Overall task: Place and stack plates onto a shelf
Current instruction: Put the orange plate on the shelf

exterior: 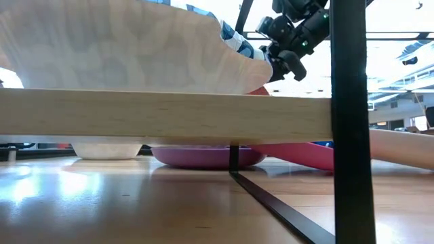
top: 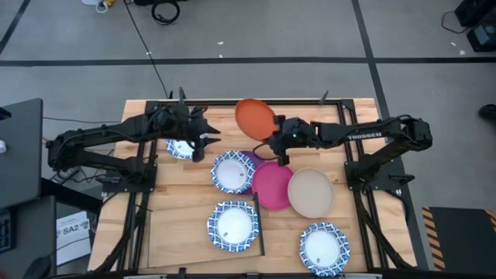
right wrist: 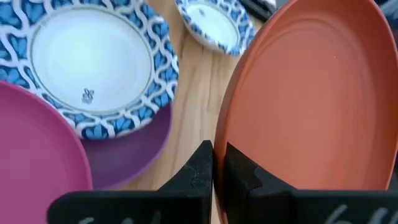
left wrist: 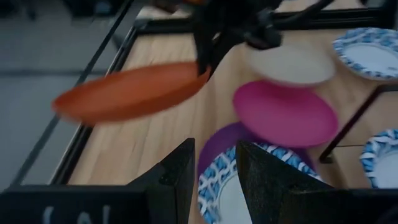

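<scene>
Right gripper (top: 277, 147) holds the orange plate (top: 256, 118) off the tabletop (top: 186, 232) near its far edge.
From table height the shelf (exterior: 163, 115) and a blue-rimmed plate (exterior: 135, 44) block most of the scene. The purple plate (right wrist: 134, 146) lies half hidden under a patterned plate (right wrist: 93, 59). The right jaws are clenched on the orange plate's rim; the left gripper (top: 208, 139) hangs empty, jaws parted, just left of that plate. Grey taped floor surrounds.
</scene>
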